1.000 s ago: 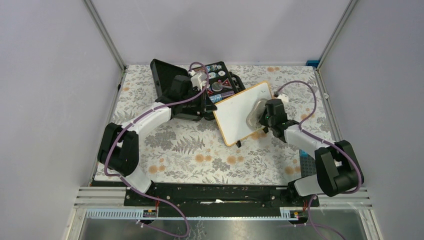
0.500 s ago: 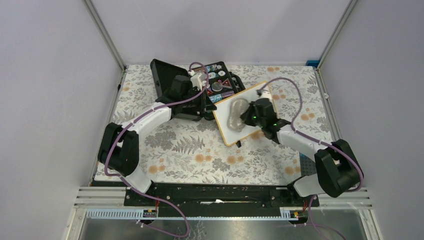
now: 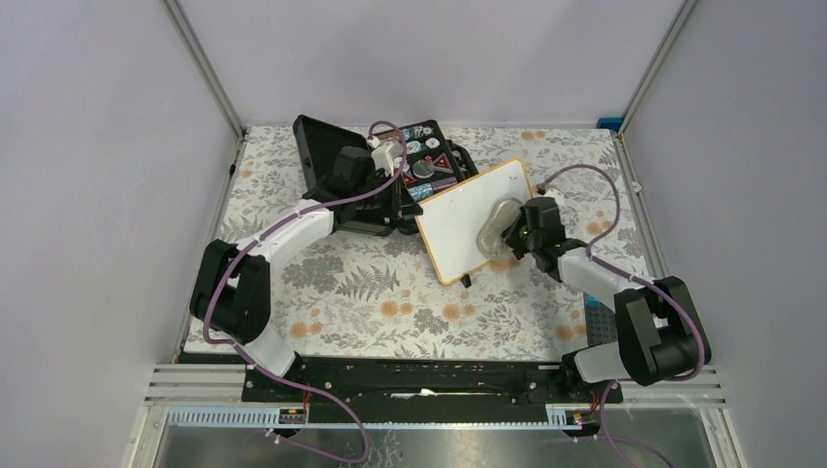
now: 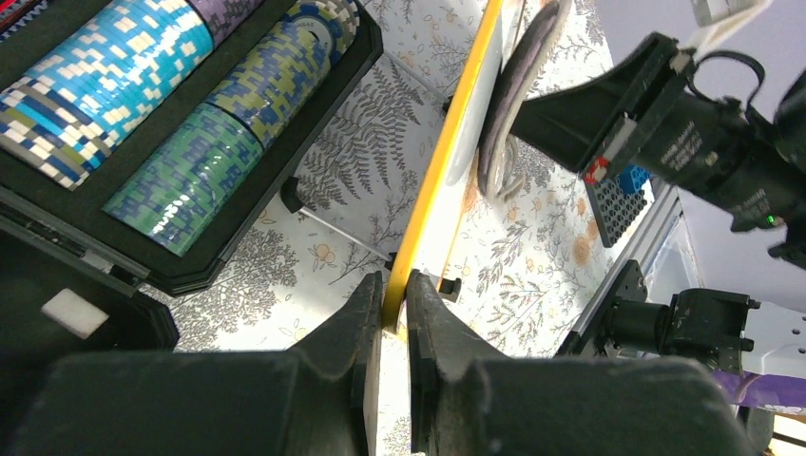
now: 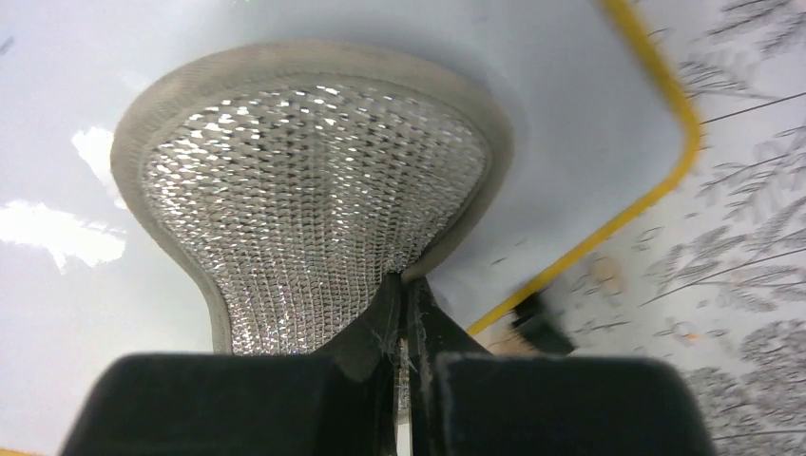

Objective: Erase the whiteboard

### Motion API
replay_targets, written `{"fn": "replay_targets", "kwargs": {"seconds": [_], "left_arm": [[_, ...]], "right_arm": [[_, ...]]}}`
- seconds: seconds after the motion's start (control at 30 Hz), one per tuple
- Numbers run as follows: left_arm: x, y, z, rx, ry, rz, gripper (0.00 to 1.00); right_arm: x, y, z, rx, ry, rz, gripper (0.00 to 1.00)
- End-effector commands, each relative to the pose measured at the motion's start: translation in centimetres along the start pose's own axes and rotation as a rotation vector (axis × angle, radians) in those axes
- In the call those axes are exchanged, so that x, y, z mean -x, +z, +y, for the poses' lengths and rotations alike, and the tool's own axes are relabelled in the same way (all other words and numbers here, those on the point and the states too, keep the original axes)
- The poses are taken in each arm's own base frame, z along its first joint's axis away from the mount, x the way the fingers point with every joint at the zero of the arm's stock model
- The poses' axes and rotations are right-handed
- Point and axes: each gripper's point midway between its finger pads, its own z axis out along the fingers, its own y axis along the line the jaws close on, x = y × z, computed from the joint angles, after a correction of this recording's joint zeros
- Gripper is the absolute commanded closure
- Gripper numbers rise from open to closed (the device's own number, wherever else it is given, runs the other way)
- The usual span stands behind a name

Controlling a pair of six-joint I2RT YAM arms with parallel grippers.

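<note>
The whiteboard [image 3: 466, 219] is a white board with a yellow-wood frame, propped tilted on the floral table beside the black case. Its face is blank but for a small dark mark. My left gripper [image 4: 393, 302] is shut on the board's frame edge [image 4: 430, 195] at its upper left corner. My right gripper [image 5: 406, 302] is shut on a grey pad with a silver mesh back [image 5: 314, 180], which presses against the board's white face [image 5: 570, 114] near its right edge. In the top view the pad [image 3: 495, 226] lies on the board's right half, with the right gripper [image 3: 522, 234] just beside it.
An open black case [image 3: 390, 171] holding rows of poker chips [image 4: 143, 95] stands left of and behind the board, its lid raised. A small blue grid block [image 4: 618, 195] sits at the table's right edge. Metal rails and grey walls bound the table.
My right gripper swept the pad left toward the board's middle, then back right and down to its right half. The left gripper and the board stayed put.
</note>
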Motion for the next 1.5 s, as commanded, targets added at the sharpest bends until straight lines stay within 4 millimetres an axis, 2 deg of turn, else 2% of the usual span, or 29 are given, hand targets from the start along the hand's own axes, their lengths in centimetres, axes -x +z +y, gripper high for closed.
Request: {"fn": "replay_targets", "kwargs": {"seconds": [0.0, 0.1, 0.13, 0.23, 0.3, 0.37, 0.47, 0.5, 0.53, 0.63, 0.67, 0.73, 0.8, 0.93, 0.97, 1.1, 1.17, 1.23, 1.33, 1.4, 1.47], "left_arm": [[0.1, -0.5, -0.8, -0.012, 0.003, 0.009, 1.00], [0.1, -0.3, -0.6, -0.008, 0.002, 0.012, 1.00], [0.0, -0.3, -0.5, -0.006, 0.001, 0.013, 1.00], [-0.1, -0.2, -0.3, -0.001, -0.001, 0.016, 1.00], [-0.1, -0.2, -0.2, 0.004, 0.003, 0.015, 1.00], [0.0, -0.3, -0.2, 0.009, 0.008, 0.011, 1.00], [0.2, -0.4, -0.5, 0.003, 0.010, 0.008, 1.00], [0.2, -0.4, -0.5, 0.000, 0.009, 0.010, 1.00], [0.2, -0.4, -0.6, -0.004, 0.007, 0.011, 1.00], [0.2, -0.4, -0.8, -0.012, 0.003, 0.013, 1.00], [0.2, -0.5, -0.8, -0.013, 0.003, 0.013, 1.00], [0.2, -0.5, -0.9, -0.014, 0.004, 0.011, 1.00], [0.3, -0.6, -0.9, -0.014, 0.007, 0.007, 1.00], [0.1, -0.4, -0.7, -0.010, 0.002, 0.013, 1.00], [0.1, -0.4, -0.6, -0.009, 0.001, 0.014, 1.00], [-0.1, -0.1, -0.4, -0.004, -0.001, 0.019, 1.00], [-0.1, -0.1, -0.3, 0.001, -0.001, 0.019, 1.00], [-0.1, -0.2, -0.1, 0.007, 0.002, 0.017, 1.00], [-0.1, -0.2, -0.1, 0.014, 0.006, 0.016, 1.00], [0.0, -0.2, 0.0, 0.016, 0.007, 0.015, 1.00], [0.0, -0.3, -0.1, 0.016, 0.008, 0.013, 1.00]], "right_arm": [[-3.0, -1.6, 8.2, 0.145, -0.118, 0.063, 1.00], [-4.7, -2.2, 12.8, 0.229, -0.186, 0.072, 1.00], [-5.1, -2.1, 13.7, 0.233, -0.226, 0.067, 1.00], [-5.3, -1.2, 14.5, 0.198, -0.291, 0.067, 1.00], [-4.4, -0.9, 13.8, 0.151, -0.323, 0.034, 1.00], [-3.2, -0.9, 12.3, 0.099, -0.335, -0.011, 1.00], [-2.5, -0.6, 8.0, 0.042, -0.276, -0.009, 1.00], [-2.1, -0.3, 6.1, 0.024, -0.229, 0.003, 1.00], [-1.2, 0.0, 3.3, -0.015, -0.157, 0.003, 1.00], [0.0, 0.4, -2.7, -0.090, -0.010, 0.015, 1.00], [0.3, 0.4, -3.8, -0.116, -0.005, 0.013, 1.00], [1.1, 0.3, -4.3, -0.140, -0.037, 0.003, 1.00], [1.7, 0.3, -2.7, -0.082, -0.041, -0.002, 1.00], [3.1, -0.4, 2.5, -0.012, -0.123, -0.055, 1.00], [3.3, -0.9, 5.3, 0.023, -0.171, -0.071, 1.00], [2.7, -2.8, 13.9, 0.182, -0.284, -0.095, 1.00], [2.7, -3.4, 16.4, 0.228, -0.316, -0.107, 1.00], [3.7, -3.5, 17.0, 0.232, -0.305, -0.142, 1.00], [5.5, -2.9, 15.9, 0.162, -0.312, -0.197, 1.00], [6.7, -2.1, 14.0, 0.116, -0.293, -0.206, 1.00], [7.9, -1.2, 11.2, 0.072, -0.242, -0.201, 1.00]]}}
